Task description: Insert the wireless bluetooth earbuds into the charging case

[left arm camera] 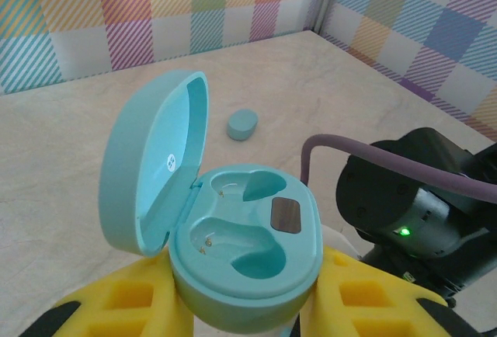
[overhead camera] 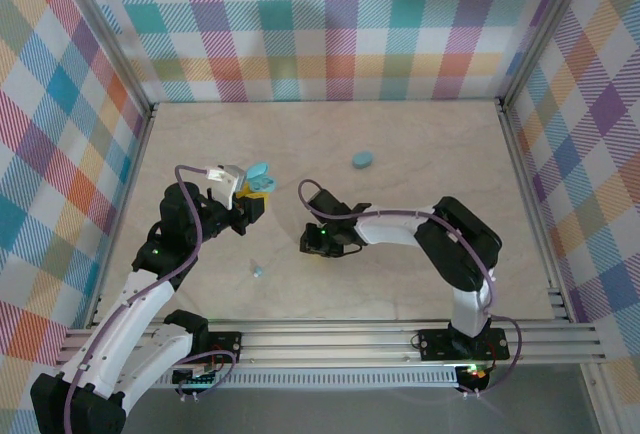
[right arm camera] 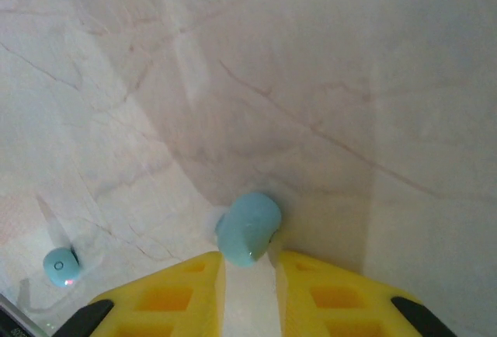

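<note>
Charging case point(left arm camera: 248, 244), lid hinged open and both wells empty, clamped upright in the left gripper point(overhead camera: 248, 194), presumably to receive; first earbud point(right arm camera: 248, 228) on the table point(right arm camera: 349, 81) at the tips of the right gripper point(right arm camera: 250, 267), grip indeterminable; second earbud point(right arm camera: 60, 266) loose nearby.

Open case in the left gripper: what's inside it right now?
Both wells of the open case are empty, small contact pins showing; a dark patch sits beside them. The yellow fingers hide its underside.
</note>
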Available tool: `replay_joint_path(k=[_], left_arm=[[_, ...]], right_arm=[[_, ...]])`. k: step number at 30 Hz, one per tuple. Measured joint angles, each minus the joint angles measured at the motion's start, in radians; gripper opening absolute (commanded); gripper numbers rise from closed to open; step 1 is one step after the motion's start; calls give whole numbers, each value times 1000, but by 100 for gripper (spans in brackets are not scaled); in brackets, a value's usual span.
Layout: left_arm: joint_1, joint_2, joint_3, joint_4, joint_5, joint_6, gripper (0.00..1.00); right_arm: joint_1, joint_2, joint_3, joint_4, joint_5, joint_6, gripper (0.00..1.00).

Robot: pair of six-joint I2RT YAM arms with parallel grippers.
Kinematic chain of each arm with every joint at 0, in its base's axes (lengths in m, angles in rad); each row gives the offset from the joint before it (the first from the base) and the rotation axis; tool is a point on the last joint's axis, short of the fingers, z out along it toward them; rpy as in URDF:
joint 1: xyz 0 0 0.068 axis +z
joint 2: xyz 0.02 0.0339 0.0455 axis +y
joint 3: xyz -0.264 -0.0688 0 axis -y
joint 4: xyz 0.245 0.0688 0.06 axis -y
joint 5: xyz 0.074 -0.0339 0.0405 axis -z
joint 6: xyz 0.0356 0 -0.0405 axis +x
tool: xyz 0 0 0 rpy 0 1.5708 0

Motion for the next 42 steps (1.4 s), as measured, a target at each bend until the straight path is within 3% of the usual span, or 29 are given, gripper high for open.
replay_joint_path(k=[30, 42], left_arm=[[0, -6, 0, 0, 0, 0, 4], [0, -36, 0, -24, -16, 0, 4]], right_arm=[[-44, 77, 127, -72, -41, -79, 33], [-40, 76, 234, -214, 56, -124, 31]])
